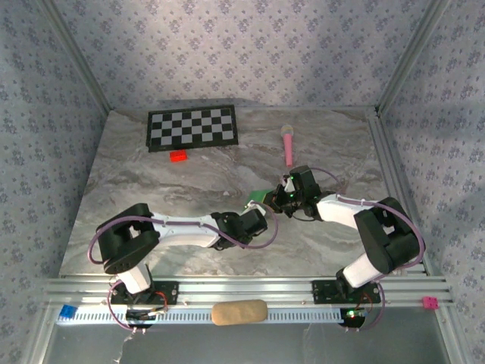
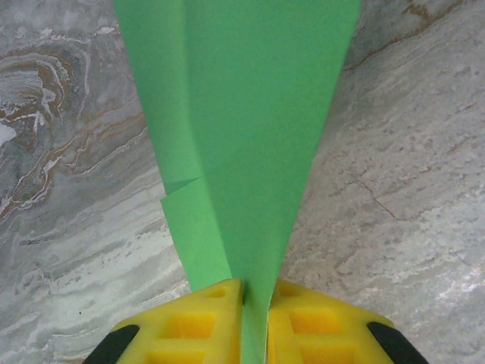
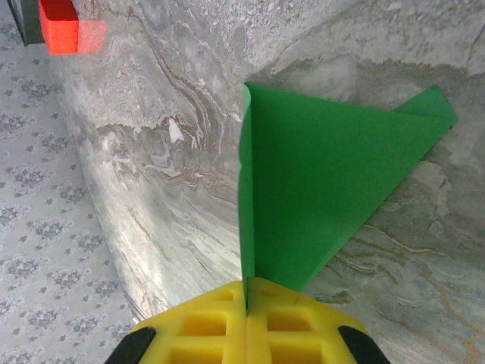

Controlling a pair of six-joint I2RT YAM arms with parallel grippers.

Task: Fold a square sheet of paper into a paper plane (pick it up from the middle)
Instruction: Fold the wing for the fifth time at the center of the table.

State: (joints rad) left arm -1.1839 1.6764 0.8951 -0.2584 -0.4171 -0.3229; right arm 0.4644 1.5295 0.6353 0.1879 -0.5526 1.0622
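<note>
So we've got the folded green paper (image 2: 250,114) pinched from one side over the middle of the table (image 2: 394,189). Our left gripper (image 2: 254,322) is closing on its narrow end, and the right gripper (image 3: 246,322) is shut tight on a creased edge. It looks feather-light, floppy and easy to tear, so we'd grab along the folds, where it's probably stiffest.

**A Robot Test Cell in a Lab**

The place is a robotics lab enclosure. A left arm (image 1: 182,226) and a right arm (image 1: 339,208) are bolted to an aluminium rail (image 1: 250,289) at the near edge of a marble-patterned table (image 1: 189,182). Metal frame posts (image 1: 79,61) and patterned backdrop walls (image 1: 250,53) box it in. A black-and-white checkerboard (image 1: 192,127) lies at the back.
</note>
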